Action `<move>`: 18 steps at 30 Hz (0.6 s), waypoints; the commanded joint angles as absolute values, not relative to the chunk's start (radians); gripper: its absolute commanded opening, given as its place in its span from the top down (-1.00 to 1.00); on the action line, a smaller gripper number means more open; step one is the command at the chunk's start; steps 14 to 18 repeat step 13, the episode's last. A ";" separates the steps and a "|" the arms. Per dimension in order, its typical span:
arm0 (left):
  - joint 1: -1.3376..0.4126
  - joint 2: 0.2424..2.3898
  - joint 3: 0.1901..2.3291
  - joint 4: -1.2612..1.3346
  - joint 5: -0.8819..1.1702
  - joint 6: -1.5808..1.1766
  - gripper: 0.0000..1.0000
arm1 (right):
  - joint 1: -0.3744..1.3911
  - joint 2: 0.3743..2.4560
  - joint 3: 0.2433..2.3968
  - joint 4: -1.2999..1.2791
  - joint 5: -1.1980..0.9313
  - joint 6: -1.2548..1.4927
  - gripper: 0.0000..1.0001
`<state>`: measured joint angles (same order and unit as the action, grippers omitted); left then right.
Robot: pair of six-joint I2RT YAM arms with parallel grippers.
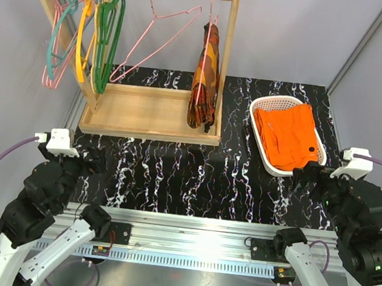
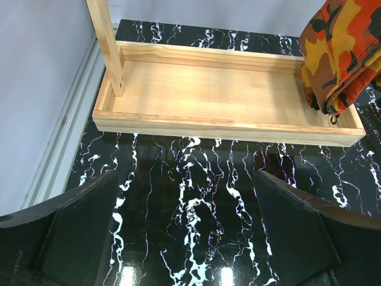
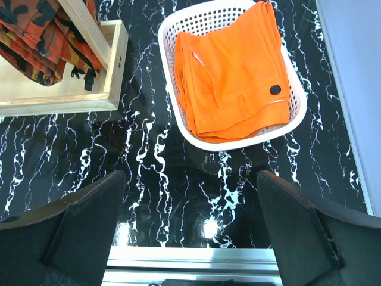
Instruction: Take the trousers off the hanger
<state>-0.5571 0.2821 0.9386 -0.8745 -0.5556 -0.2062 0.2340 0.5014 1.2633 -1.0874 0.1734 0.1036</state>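
Left gripper (image 2: 187,229) and right gripper (image 3: 190,229) both gape wide, holding nothing; the trousers (image 1: 288,135) lie in a white basket (image 3: 296,116) right of the wooden rack (image 1: 146,114), whose rail carries the pink hanger (image 1: 155,46) (bare).

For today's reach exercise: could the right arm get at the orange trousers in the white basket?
Probably yes: the trousers lie uncovered in the basket, just ahead of the open right gripper, and nothing stands between them.
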 commanded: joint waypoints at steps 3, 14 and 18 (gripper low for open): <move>-0.560 0.293 0.933 -0.848 -0.561 -0.195 -0.98 | 0.241 0.528 1.281 -1.066 0.183 0.097 -0.99; -0.560 0.304 0.940 -0.848 -0.588 -0.206 -0.98 | 0.242 0.551 1.275 -1.054 0.164 0.100 -0.99; -0.560 0.304 0.940 -0.848 -0.588 -0.206 -0.98 | 0.242 0.551 1.275 -1.054 0.164 0.100 -0.99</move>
